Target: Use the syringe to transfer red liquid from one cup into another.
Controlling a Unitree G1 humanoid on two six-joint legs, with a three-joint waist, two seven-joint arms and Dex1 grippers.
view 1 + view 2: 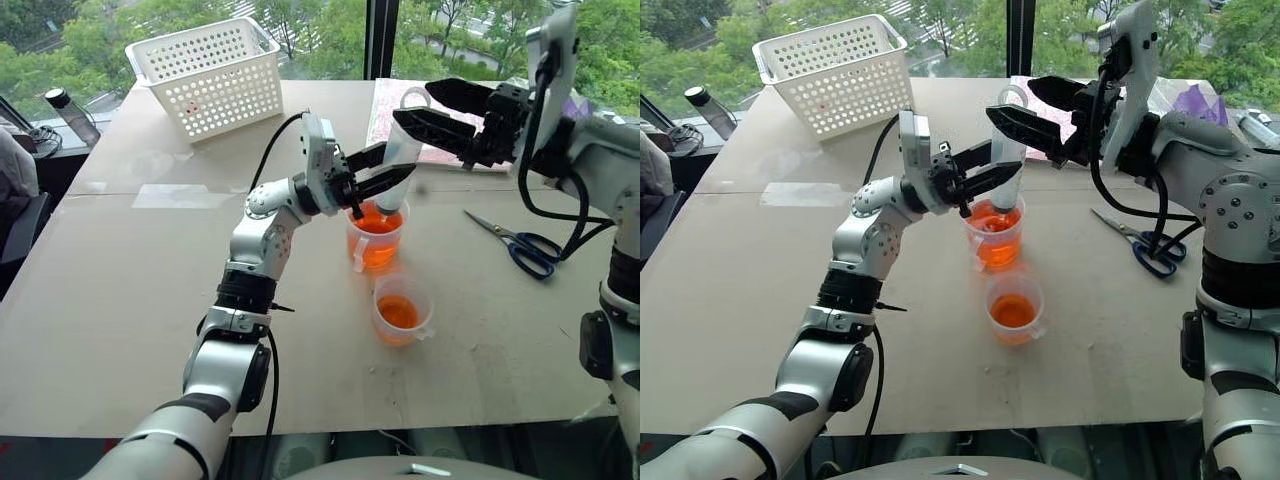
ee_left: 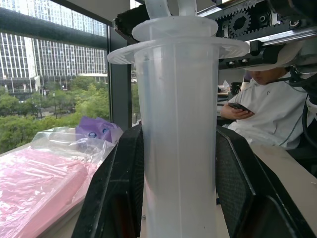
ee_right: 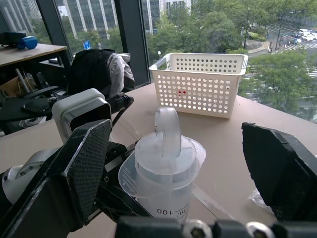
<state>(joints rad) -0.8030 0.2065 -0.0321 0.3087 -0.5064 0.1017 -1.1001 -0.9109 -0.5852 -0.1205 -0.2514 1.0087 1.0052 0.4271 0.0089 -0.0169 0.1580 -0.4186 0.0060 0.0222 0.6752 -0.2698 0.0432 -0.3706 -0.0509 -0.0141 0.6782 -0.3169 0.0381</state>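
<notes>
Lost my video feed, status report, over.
Left gripper shut on syringe, nozzle in taller cup. Right gripper open at plunger ring. Nothing in the way.

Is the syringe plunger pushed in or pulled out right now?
Pushed in: the plunger's ring sits just above the syringe flange, with almost no rod showing, as the left claw holds the barrel.

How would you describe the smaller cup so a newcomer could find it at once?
Start at the white basket at the table's far edge, then come forward to the two clear cups of orange-red liquid mid-table. The smaller cup is the nearer one, shorter than the big cup, standing free with no syringe above it.
</notes>
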